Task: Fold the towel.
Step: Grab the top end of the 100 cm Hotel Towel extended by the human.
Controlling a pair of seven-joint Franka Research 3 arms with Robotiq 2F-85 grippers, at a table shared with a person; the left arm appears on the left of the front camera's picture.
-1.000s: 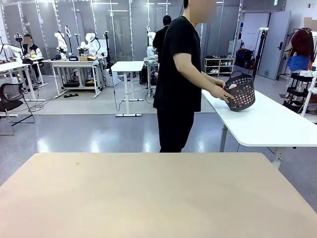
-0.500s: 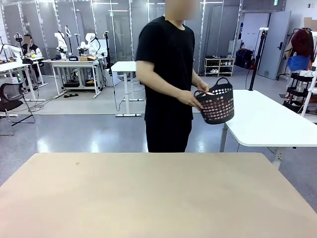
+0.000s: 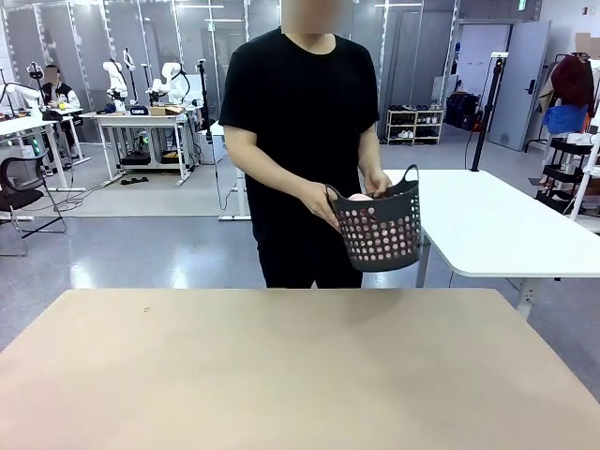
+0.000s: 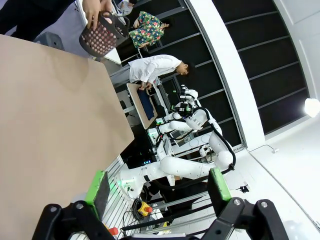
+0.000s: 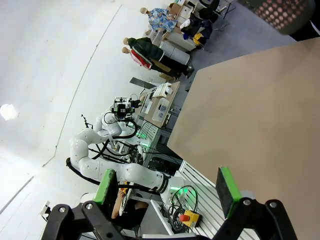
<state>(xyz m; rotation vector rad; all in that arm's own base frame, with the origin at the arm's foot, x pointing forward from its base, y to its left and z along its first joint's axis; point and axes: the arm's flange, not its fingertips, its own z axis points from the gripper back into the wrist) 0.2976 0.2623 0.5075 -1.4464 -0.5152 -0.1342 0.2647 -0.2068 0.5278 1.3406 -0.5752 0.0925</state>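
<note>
At the far side of the tan table (image 3: pixel 281 375) a person holds a dark perforated basket (image 3: pixel 380 234) in both hands, above the table's far edge. The towel (image 3: pixel 361 198) is bunched inside it, pale pink at the rim and through the holes. The basket (image 4: pixel 102 35) also appears at the top of the left wrist view, and its lower part (image 5: pixel 282 12) at the top right of the right wrist view. My left gripper (image 4: pixel 157 187) and my right gripper (image 5: pixel 165 187) are both open with nothing between their green pads, well back from the basket.
A white table (image 3: pixel 506 225) stands behind the person at the right. Farther back are more tables, a chair and other people. The tan tabletop (image 4: pixel 45 125) is bare, with only a small mark near its far left.
The person has turned away from the white table and carried the basket leftward, now facing me at the tan table's far edge. My grippers have stayed open.
</note>
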